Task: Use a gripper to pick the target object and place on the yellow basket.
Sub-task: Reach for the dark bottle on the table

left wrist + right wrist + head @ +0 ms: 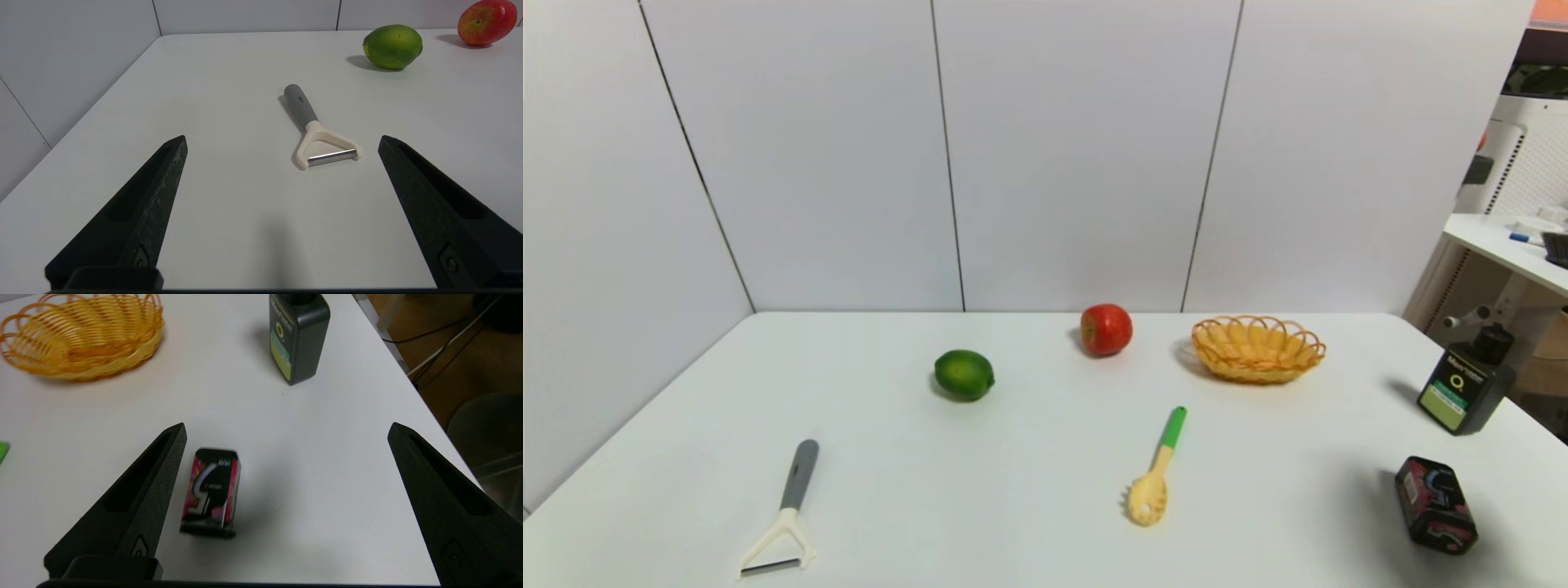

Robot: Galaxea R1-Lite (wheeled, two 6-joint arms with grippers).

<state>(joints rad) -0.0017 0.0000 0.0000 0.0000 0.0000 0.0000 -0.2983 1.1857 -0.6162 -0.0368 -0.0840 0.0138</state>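
The target object, a black squarish bottle (1466,381) with a green-and-white "Q" label, stands upright by the table's right edge; the right wrist view shows the bottle (297,339) too. The yellow basket (1257,348) sits to its left, farther back, and the basket (79,337) holds nothing. My right gripper (286,435) is open above the near right part of the table, short of the bottle, with only the black box under its span. My left gripper (282,141) is open over the near left of the table. Neither gripper shows in the head view.
A black box with red print (1435,504) lies near the front right, seen again as the box (211,492) under my right gripper. A green-handled pasta spoon (1157,469), a peeler (786,512), a lime (964,374) and a red apple (1106,329) lie on the white table (1029,425). The table edge (412,381) runs close beside the bottle.
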